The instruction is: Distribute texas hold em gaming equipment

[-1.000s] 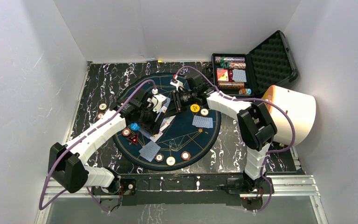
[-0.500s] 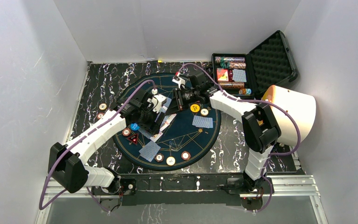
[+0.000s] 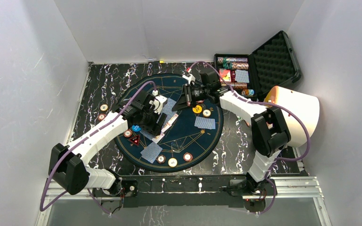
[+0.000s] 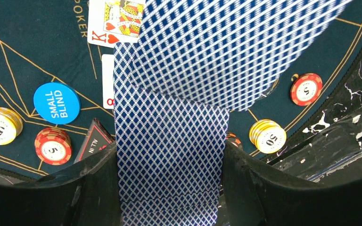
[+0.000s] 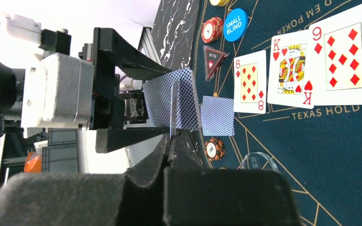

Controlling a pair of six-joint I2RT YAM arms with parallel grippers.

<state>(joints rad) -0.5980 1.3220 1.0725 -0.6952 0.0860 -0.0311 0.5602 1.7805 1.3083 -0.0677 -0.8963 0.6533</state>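
Card [image 4: 217, 47] now in closed right hand [image 5: 172, 141], farther from deck [image 4: 169, 155].

Over the far middle of the round mat [image 3: 188, 139], the left gripper [image 3: 159, 123], clamping a deck of cards [image 4: 169, 155], and the right gripper [image 3: 179, 104], pinching a single card [image 4: 226, 47], stand close together and block the way. The open case [image 3: 264, 61] and white cylinder [image 3: 297, 113] fill the right side. There is room above the marble table [image 3: 106, 80] at far left.
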